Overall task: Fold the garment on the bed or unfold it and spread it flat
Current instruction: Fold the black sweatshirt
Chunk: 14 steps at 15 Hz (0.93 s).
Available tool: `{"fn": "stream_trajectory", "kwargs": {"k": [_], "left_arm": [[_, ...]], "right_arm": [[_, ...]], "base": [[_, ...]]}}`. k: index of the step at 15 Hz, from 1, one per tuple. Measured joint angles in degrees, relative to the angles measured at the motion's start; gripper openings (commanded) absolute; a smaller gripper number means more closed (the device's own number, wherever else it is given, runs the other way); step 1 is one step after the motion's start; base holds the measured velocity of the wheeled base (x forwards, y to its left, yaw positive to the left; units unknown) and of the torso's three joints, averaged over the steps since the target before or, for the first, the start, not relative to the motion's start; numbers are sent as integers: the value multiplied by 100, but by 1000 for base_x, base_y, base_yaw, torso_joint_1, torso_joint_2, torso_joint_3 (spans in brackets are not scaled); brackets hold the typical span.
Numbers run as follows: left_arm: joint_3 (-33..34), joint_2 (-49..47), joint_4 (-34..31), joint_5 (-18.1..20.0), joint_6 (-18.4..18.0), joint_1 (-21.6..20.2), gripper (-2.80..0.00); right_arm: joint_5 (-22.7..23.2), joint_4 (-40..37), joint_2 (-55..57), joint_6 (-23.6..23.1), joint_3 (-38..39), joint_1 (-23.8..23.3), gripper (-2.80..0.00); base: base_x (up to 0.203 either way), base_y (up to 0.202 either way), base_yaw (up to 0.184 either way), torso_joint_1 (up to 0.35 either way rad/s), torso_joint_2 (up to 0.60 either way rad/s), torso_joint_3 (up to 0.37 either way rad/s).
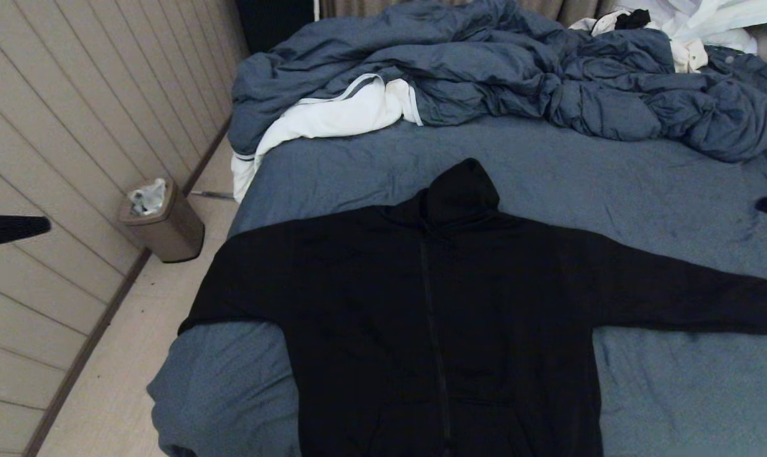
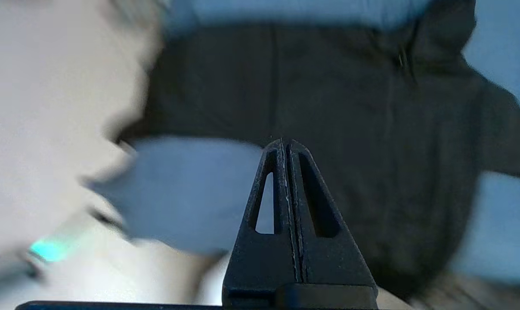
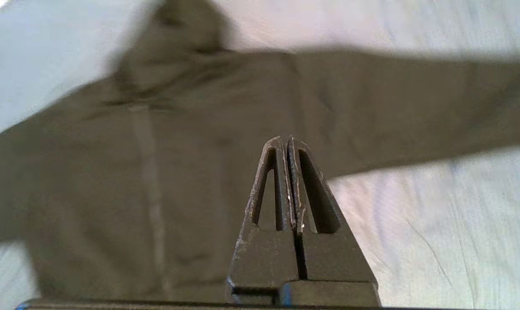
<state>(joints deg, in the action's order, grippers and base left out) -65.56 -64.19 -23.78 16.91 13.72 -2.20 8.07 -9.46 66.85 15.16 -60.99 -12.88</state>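
Black garment (image 1: 440, 317): front up on the bed (image 1: 612, 190), sleeves out sideways, zipper running hood to hem.
Left claw (image 2: 286, 144): together, empty, left of left sleeve in the head view.
Right claw (image 3: 286, 142): together, empty, above right sleeve.
Nearer arm: neither clearly.

I lose the garment (image 1: 434, 304) hem below the head view's edge and its right cuff off the side; both wrist views are smeared

Each claw is matte black plastic: two tapered fingers with a long triangular cut-out apiece. The left claw (image 2: 287, 144) looks clean; the right claw (image 3: 287, 142) shows pale scuffing along its inner edges.
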Motion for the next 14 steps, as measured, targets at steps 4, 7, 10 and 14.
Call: {"fn": "stream_trajectory", "kwargs": {"k": [4, 7, 10, 14], "left_arm": [[129, -1252, 346, 689, -153, -140, -280], [252, -1665, 702, 665, -207, 264, -280], [214, -1864, 734, 593, -129, 660, -280], [129, -1951, 734, 276, 82, 1251, -280]], "right_arm": [[946, -80, 1788, -281, -492, -1642, -280], [1082, -69, 2776, -882, -721, -2489, -280], [1143, -77, 3702, -1187, -1351, -3197, -280], [1271, -128, 4691, -1171, -2528, -3904, -280]], "base": [[0, 0, 0, 0, 0, 0], [0, 0, 0, 0, 0, 0], [0, 0, 0, 0, 0, 0], [0, 0, 0, 0, 0, 0]]}}
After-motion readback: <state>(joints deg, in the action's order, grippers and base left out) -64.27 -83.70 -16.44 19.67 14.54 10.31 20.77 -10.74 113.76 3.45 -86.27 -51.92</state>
